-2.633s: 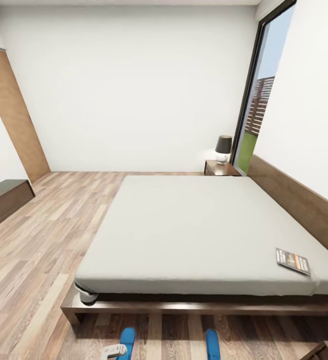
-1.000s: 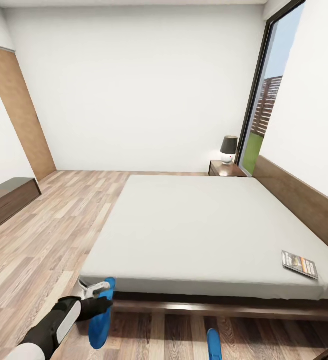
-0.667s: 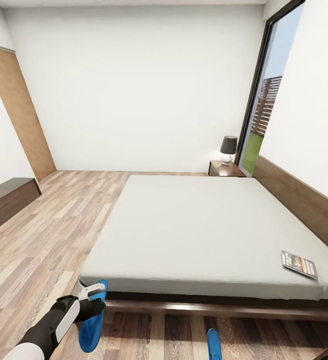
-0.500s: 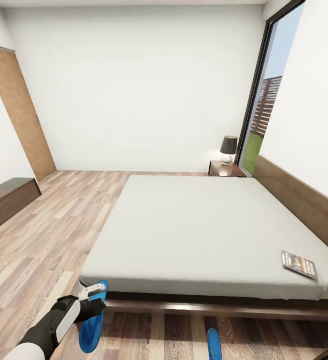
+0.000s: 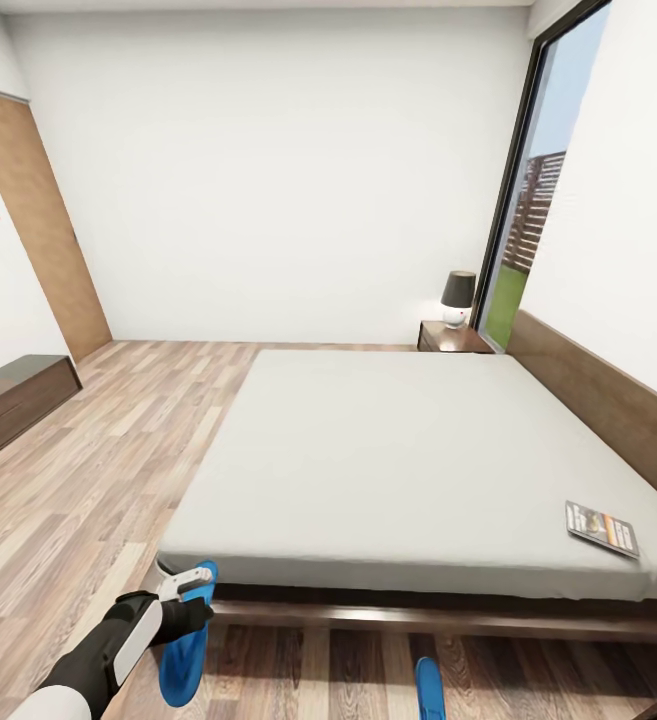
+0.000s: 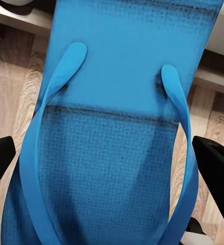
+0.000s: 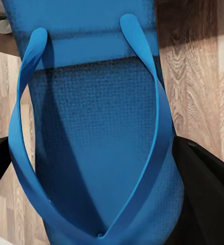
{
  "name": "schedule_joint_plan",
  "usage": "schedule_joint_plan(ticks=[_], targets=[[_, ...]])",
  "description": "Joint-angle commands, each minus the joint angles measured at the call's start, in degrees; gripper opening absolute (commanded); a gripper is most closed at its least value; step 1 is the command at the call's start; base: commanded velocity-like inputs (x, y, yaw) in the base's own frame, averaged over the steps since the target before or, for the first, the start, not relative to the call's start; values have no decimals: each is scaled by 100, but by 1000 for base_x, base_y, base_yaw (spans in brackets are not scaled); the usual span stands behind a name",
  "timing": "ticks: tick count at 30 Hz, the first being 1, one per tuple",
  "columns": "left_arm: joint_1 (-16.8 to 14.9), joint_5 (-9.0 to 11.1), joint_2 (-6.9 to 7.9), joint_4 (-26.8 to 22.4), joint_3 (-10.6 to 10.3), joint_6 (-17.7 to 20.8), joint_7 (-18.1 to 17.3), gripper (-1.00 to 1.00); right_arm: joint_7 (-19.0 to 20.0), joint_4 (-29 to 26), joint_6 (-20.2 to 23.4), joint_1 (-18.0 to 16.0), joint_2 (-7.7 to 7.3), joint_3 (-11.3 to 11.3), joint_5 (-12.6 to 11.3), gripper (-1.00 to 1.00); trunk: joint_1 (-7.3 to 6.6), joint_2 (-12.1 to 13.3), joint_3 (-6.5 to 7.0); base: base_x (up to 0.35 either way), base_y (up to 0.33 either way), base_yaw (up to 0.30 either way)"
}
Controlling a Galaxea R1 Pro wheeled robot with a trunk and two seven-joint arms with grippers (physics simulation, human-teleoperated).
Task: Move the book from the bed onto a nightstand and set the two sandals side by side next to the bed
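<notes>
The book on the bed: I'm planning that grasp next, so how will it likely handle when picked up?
The book looks thin and lies flat on the soft mattress, so getting under it may be awkward. It is probably light and may flex. It lies near the bed's edge, so a push could slide it off.

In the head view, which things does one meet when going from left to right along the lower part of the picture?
Black-and-white left arm and gripper → bright blue flip-flop it holds → second bright blue flip-flop at the bottom edge → small dark paperback book with an orange band on the grey mattress.
</notes>
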Motion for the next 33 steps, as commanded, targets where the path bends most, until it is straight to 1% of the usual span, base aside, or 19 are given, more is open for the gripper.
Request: schedule_joint_plan(ticks=[1, 4, 7, 9, 10, 12, 14, 15, 18, 20, 22, 24, 25, 26, 27, 28, 29, 30, 33], targets=[[-4, 14, 4, -7, -26, 21, 6, -100, 17, 4, -11, -5, -27, 49, -47, -100, 25, -52, -30, 0, 0, 0], [-4, 14, 6, -7, -23, 21, 5, -100, 22, 4, -11, -5, -180, 50, -50, -100, 91, -172, -83, 0, 0, 0], [-4, 14, 7, -7, -26, 22, 5, -100, 39, 4, -8, -5, -291, 45, -55, -100, 157, -293, -137, 0, 0, 0], [-4, 14, 0, -7, -69, 21, 6, -100, 78, 4, 32, -5, -437, 48, -75, -100, 201, -373, -173, 0, 0, 0], [-4, 14, -21, -6, -124, 18, 10, -100, 95, 4, 50, -5, -573, 49, -127, -100, 223, -413, -191, 0, 0, 0], [-4, 16, -56, 2, -227, 15, 12, -100, 106, 4, 61, -5, -773, 57, -286, -100, 267, -493, -227, 0, 0, 0], [-2, 24, -81, 7, -307, 13, 3, -100, 132, 3, 66, -5, -925, 74, -547, -100, 311, -574, -263, 0, 0, 0], [11, 26, -130, 11, -328, 7, 1, -100, 205, 3, 67, -5, -963, 80, -613, -100, 333, -614, -281, 0, 0, 0], [38, 21, -218, 180, -336, -32, -13, -100, 319, 4, 68, -5, -992, 84, -667, -100, 398, -734, -335, 0, 0, 0], [46, 15, -235, 442, -335, -49, -20, -100, 562, 4, 73, -5, -999, 85, -710, -100, 442, -814, -371, 0, 0, 0], [63, 22, -207, 523, -329, -88, -21, -100, 1146, -6, 92, -5, -1038, 67, -731, -100, 486, -894, -407, 0, 0, 0], [74, 44, -119, 658, -327, -209, -37, -100, 1735, -11, 119, -5, -1124, 56, -738, -100, 530, -975, -442, 0, 0, 0], [78, 50, -99, 768, -327, -294, -44, -100, 1857, -17, 160, -5, -1140, 54, -739, -100, 552, -1015, -460, 0, 0, 0], [80, 53, -91, 888, -327, -411, -49, -100, 1935, -33, 244, -5, -1151, 52, -740, -100, 574, -1055, -478, 0, 0, 0], [82, 56, -100, 1042, -326, -673, -50, -100, 2012, -86, 516, -5, -1163, 48, -741, -100, 596, -1095, -496, 0, 0, 0], [83, 58, -106, 1104, -326, -820, -49, -100, 2047, -160, 704, -5, -1168, 43, -743, -100, 618, -1135, -514, 0, 0, 0], [83, 63, -111, 1158, -325, -963, -49, -100, 2075, -375, 957, -5, -1173, 36, -748, -100, 640, -1175, -532, 0, 0, 0], [84, 65, -114, 1189, -321, -1036, -48, -100, 2089, -604, 1192, -5, -1173, 30, -768, -100, 662, -1215, -550, 0, 0, 0], [84, 67, -116, 1214, -324, -1096, -48, -100, 2103, -784, 1448, -5, -1178, 45, -893, -100, 728, -1336, -604, 0, 0, 0]])
